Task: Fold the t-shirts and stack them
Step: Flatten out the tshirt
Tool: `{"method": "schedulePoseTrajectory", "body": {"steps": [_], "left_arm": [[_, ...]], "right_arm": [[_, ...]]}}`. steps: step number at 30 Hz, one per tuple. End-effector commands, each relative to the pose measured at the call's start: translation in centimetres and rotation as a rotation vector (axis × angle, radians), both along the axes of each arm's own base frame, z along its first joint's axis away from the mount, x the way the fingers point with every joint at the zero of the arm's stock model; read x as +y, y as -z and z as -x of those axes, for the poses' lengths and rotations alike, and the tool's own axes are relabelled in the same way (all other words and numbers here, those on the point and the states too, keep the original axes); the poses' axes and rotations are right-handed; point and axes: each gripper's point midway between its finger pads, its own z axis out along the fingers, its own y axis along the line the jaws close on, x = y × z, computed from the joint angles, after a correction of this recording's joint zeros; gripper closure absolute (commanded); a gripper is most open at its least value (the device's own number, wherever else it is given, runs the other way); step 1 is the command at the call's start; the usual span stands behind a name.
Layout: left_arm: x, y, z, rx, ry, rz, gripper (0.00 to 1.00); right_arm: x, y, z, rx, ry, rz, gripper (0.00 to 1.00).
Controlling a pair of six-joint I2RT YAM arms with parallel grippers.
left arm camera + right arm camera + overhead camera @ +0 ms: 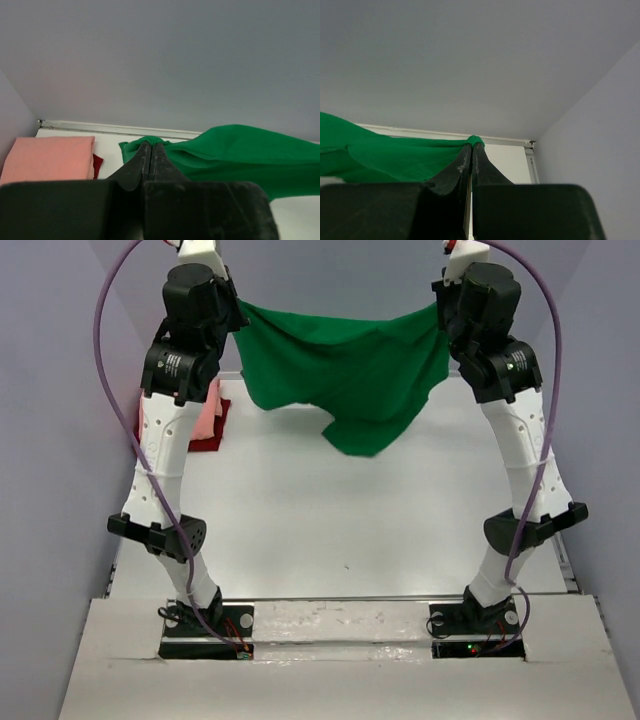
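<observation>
- Top external view: a green t-shirt [345, 375] hangs stretched above the counter [330, 530] at 12 o'clock.
- Left fingers [141, 161] are pinched on one corner, right fingers [462, 161] on the other.
- A folded pink shirt [207, 418] lies at 10 o'clock on a red one [205, 443], well apart.

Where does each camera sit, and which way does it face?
Top external: above and behind the bases, looking down the table; both arms show, green t-shirt hanging between them.
Left wrist: on the left arm, facing the far wall; left gripper shut on the shirt's edge, pink folded shirt left.
Right wrist: mirrored; right gripper pinching its other end.
All three share the green t-shirt.
</observation>
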Motion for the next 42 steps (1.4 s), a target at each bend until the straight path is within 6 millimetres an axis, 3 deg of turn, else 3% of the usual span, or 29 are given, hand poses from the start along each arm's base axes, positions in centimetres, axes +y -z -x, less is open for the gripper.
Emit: {"method": "schedulePoseTrajectory", "body": {"steps": [1, 4, 6, 7, 8, 10, 11, 12, 14, 15, 17, 18, 20, 24, 29, 34, 39, 42], "left_arm": [[1.2, -8.1, 5.9, -0.215, 0.025, 0.069, 1.0], [1.3, -8.2, 7.5, -0.213, 0.039, 0.071, 1.0], [1.1, -5.1, 6.7, -0.128, 0.033, 0.046, 1.0], [0.8, -3.3, 6.1, -0.086, 0.038, 0.035, 1.0], [0.2, 0.4, 5.5, -0.005, 0.05, 0.025, 1.0], [-0.4, 4.2, 5.3, 0.052, 0.069, 0.038, 1.0], [-0.1, 4.2, 6.0, 0.022, 0.063, 0.061, 1.0], [-0.1, 8.9, 5.5, 0.121, 0.056, 0.062, 1.0], [0.3, 12.6, 5.7, 0.198, 0.042, 0.081, 1.0], [0.4, 15.8, 6.3, 0.264, 0.044, 0.083, 1.0], [0.8, 18.2, 7.1, 0.302, 0.038, 0.088, 1.0], [1.1, 21.2, 7.7, 0.364, 0.031, 0.073, 1.0], [1.9, 24.3, 8.9, 0.416, 0.006, 0.063, 1.0], [2.3, 26.4, 10.7, 0.442, 0.011, 0.076, 1.0], [2.0, 27.2, 13.0, 0.478, 0.038, 0.117, 1.0], [0.9, 28.0, 15.8, 0.526, 0.081, 0.115, 1.0], [1.9, 28.6, 18.5, 0.554, 0.062, 0.106, 1.0], [2.2, 29.2, 19.6, 0.571, 0.063, 0.102, 1.0]], "right_arm": [[-2.0, -7.6, 5.7, -0.198, -0.023, -0.104, 1.0], [-2.3, -7.7, 7.4, -0.193, -0.031, -0.106, 1.0], [-1.8, -4.6, 6.7, -0.099, -0.033, -0.1, 1.0], [-1.4, -3.0, 6.3, -0.052, -0.038, -0.098, 1.0], [-1.0, -1.5, 6.3, -0.014, -0.052, -0.124, 1.0], [0.0, 2.4, 5.9, 0.099, -0.074, -0.134, 1.0], [0.7, 6.7, 5.2, 0.195, -0.068, -0.144, 1.0], [1.0, 7.7, 5.9, 0.213, -0.093, -0.164, 1.0], [1.2, 10.5, 6.7, 0.27, -0.095, -0.202, 1.0], [1.9, 13.2, 8.0, 0.327, -0.131, -0.248, 1.0], [2.4, 15.8, 9.4, 0.388, -0.149, -0.309, 1.0], [2.3, 17.9, 10.8, 0.44, -0.16, -0.313, 1.0], [1.9, 19.7, 12.4, 0.49, -0.134, -0.354, 1.0], [0.3, 20.4, 15.9, 0.508, -0.104, -0.387, 1.0], [-0.4, 20.0, 18.3, 0.527, -0.064, -0.454, 1.0], [-0.8, 23.0, 20.6, 0.648, -0.013, -0.464, 1.0], [-1.2, 26.5, 23.4, 0.735, 0.016, -0.49, 1.0], [-1.2, 27.3, 25.0, 0.786, 0.021, -0.497, 1.0]]}}
